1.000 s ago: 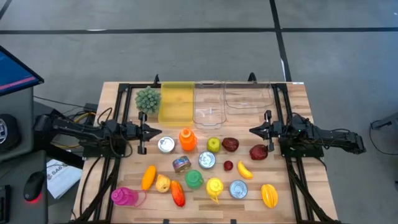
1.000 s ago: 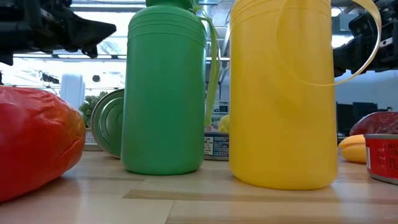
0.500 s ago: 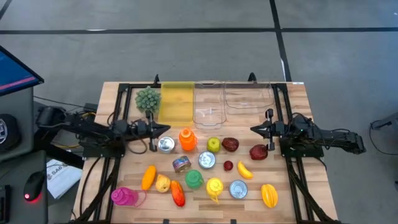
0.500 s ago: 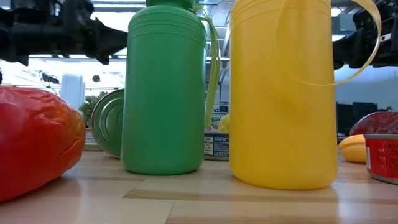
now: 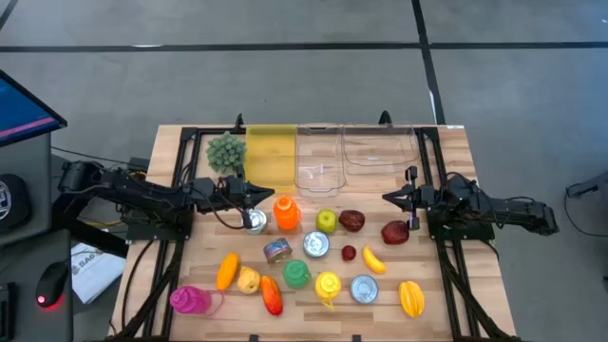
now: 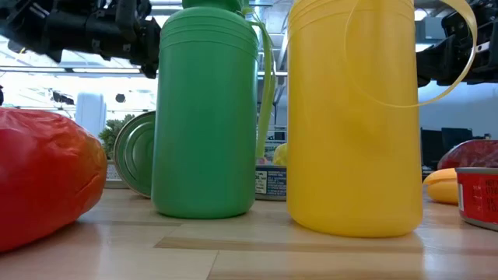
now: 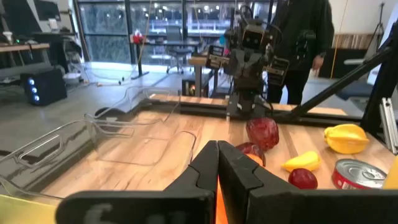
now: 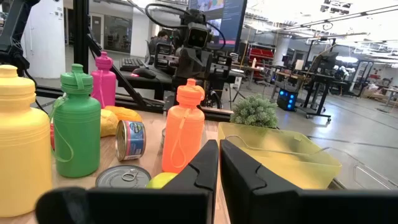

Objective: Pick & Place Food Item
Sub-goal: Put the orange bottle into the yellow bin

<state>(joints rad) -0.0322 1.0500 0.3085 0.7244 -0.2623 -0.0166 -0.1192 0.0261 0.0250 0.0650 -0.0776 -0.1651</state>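
Observation:
Food items and bottles lie spread over the wooden table [image 5: 195, 266]: an orange bottle [image 5: 285, 213], a green apple [image 5: 326, 221], a dark red fruit [image 5: 351, 220], a red fruit [image 5: 395, 232], several cans such as one silver can [image 5: 254, 221]. My left gripper [image 5: 258, 195] is shut and empty, pointing level above the table, just left of the orange bottle and over the silver can; the left wrist view shows its fingers [image 7: 217, 163] closed. My right gripper [image 5: 388, 199] waits shut and empty at the table's right, beside the red fruit; its fingers [image 8: 219, 155] are closed.
At the far edge stand a green leafy item [image 5: 226, 150], a yellow bin [image 5: 270, 155] and two clear bins [image 5: 318, 157], [image 5: 378, 147]. Near the front edge are green [image 6: 206, 109], yellow [image 6: 354, 117] and pink [image 5: 188, 300] bottles and a red pepper [image 6: 47, 175]. A person stands beyond the table [image 7: 305, 37].
My left gripper has moved toward the table's right, from the left frame out over the silver can toward the orange bottle, keeping its height and rolling slightly, still shut. The right arm and the objects have kept still.

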